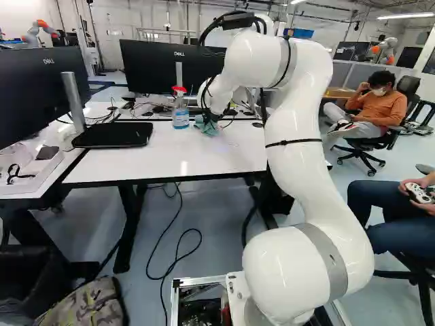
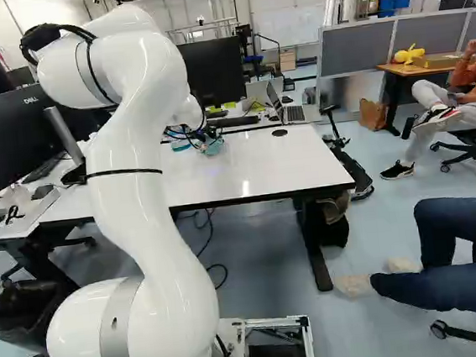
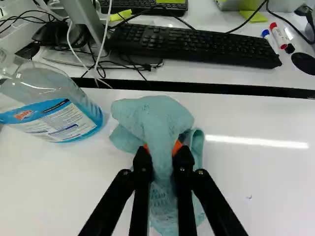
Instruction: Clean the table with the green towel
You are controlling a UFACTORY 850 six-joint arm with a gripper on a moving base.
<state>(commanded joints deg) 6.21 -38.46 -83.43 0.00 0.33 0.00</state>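
Note:
At the far side of the white table (image 1: 170,159), my gripper (image 1: 209,121) is low over the surface in the left base view. In the wrist view the gripper (image 3: 161,150) is shut on the green towel (image 3: 152,115), pinching a bunched fold between its orange pads. The towel's loose parts spread on the tabletop ahead of and under the fingers. A small dark mark (image 3: 249,197) shows on the white surface beside the gripper. The towel (image 2: 213,146) also shows in the right base view.
A spray bottle with blue liquid (image 1: 180,109) stands close beside the towel. Beyond the table's gap lie a keyboard (image 3: 197,44), cables and markers (image 3: 278,35). Monitors (image 1: 160,66) stand behind. A seated person's legs (image 2: 448,259) are right of the base.

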